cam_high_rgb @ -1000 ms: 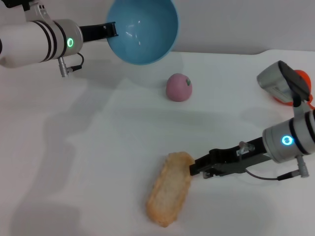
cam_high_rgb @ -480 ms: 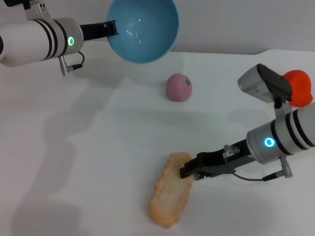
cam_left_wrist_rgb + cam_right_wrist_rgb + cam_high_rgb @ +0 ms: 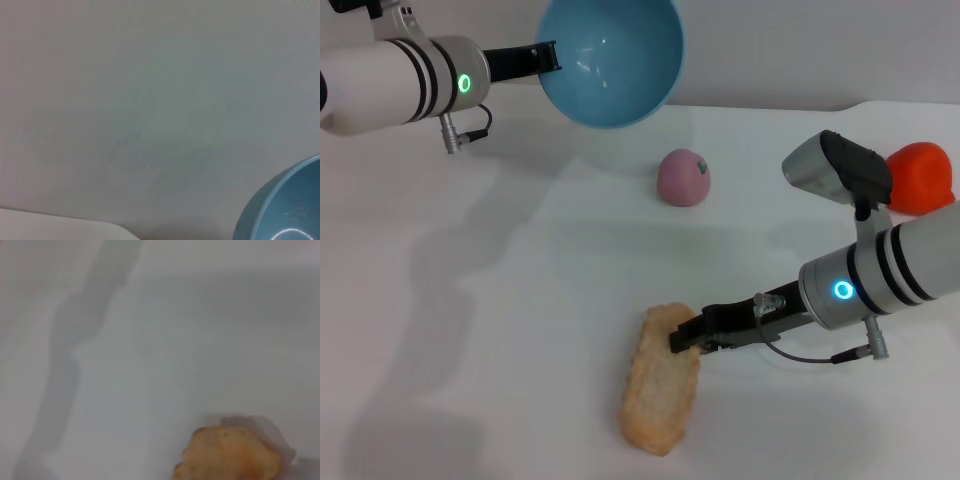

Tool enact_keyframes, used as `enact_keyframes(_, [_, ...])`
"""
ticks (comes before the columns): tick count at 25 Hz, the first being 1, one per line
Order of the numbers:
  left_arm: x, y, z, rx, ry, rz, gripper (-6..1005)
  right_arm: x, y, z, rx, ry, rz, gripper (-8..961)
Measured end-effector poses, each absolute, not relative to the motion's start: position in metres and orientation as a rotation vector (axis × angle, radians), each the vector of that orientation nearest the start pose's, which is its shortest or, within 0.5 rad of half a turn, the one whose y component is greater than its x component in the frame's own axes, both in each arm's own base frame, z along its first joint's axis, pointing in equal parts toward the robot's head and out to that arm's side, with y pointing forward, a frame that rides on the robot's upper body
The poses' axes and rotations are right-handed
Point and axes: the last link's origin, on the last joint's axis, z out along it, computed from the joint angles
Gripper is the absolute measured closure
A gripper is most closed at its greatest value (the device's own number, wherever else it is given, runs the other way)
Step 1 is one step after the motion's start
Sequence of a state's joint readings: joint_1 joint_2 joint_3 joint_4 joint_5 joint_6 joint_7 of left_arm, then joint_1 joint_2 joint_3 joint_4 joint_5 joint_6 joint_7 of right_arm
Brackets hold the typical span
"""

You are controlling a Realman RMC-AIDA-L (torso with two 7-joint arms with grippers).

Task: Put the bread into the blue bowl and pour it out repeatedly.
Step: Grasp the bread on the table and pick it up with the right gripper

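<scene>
Here the left gripper (image 3: 548, 58), in the upper left of the head view, is clamped on the rim of the blue bowl (image 3: 610, 60), which hangs tilted above the table's far edge. Toward the lower centre, the bread (image 3: 660, 379) lies flat on the white table (image 3: 500, 300), wide bare surface to its left. The right gripper (image 3: 682, 338) touches the loaf's upper end; whether its jaws are parted I cannot tell. A pink ball (image 3: 682, 178) sits well apart, beneath the bowl.
</scene>
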State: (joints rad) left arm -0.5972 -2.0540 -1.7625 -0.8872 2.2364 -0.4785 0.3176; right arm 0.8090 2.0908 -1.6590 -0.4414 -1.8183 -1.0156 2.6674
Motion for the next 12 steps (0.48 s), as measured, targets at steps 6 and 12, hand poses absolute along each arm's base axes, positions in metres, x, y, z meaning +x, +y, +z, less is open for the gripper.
enact_keyframes(6, [-0.2289, 0.4478, 0.0032, -1.829, -1.298, -0.472, 993, 0.2115, 0.3433, -0.1321, -2.438, 1.854, -0.078, 611])
enact_keyframes(12, [-0.2298, 0.4474, 0.0031, -1.828, -1.299, -0.47, 993, 0.2112, 0.3428, -0.1325, -2.474, 1.809, -0.082, 616])
